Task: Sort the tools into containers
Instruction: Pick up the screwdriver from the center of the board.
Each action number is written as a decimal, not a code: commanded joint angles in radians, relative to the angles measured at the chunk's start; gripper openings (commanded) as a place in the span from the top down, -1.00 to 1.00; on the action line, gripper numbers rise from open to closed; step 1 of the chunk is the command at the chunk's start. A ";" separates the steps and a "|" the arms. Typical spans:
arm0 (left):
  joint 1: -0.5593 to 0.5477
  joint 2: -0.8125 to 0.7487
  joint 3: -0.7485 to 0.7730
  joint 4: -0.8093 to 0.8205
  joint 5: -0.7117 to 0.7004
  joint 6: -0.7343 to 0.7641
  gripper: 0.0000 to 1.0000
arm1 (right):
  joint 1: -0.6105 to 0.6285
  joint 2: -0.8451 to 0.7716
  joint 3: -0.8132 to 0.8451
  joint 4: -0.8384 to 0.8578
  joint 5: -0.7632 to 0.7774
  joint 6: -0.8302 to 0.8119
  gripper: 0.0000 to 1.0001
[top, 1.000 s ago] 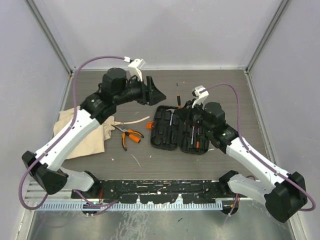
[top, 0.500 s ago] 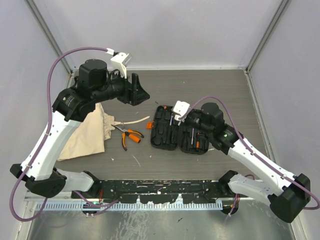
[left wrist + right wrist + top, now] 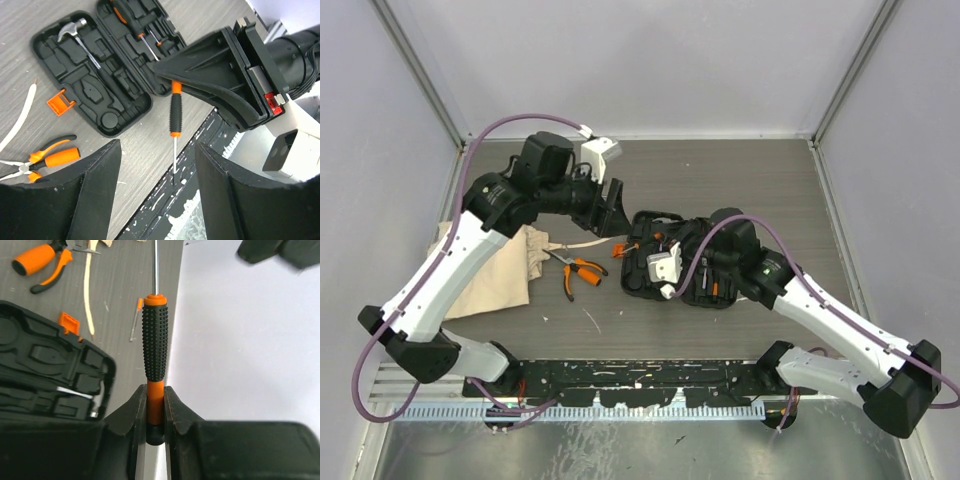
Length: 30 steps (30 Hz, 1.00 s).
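Bare counter (image 3: 740, 170) runs along the far edge and the right side. The tool case (image 3: 90, 95) lies open mid-counter, and in the top view the right arm hides much of its right half. The right claw (image 3: 155, 400) pinches a screwdriver (image 3: 154, 342) by its orange end, above the case's left half. The left claw (image 3: 157, 190) hangs wide near the case's far-left corner. Pliers (image 3: 578, 270) and a beige bag (image 3: 490, 275) crowd the left edge.

You get bright, even overhead light; shadows on the dark grey wood-grain table (image 3: 740, 170) are soft. The brushed steel sheet (image 3: 640, 450) glares dully. Your left wrist view blurs its own black fingers (image 3: 95, 200).
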 commanded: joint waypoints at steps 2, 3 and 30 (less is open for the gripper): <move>-0.038 0.032 0.007 -0.001 0.038 0.035 -0.21 | 0.024 0.053 0.110 0.021 0.023 -0.280 0.99; -0.045 0.040 0.005 0.004 0.038 0.032 -0.20 | 0.026 0.063 0.119 0.021 0.026 -0.297 0.99; -0.091 0.114 -0.058 0.031 -0.004 0.035 1.00 | 0.043 0.058 0.101 0.081 0.034 -0.336 -0.34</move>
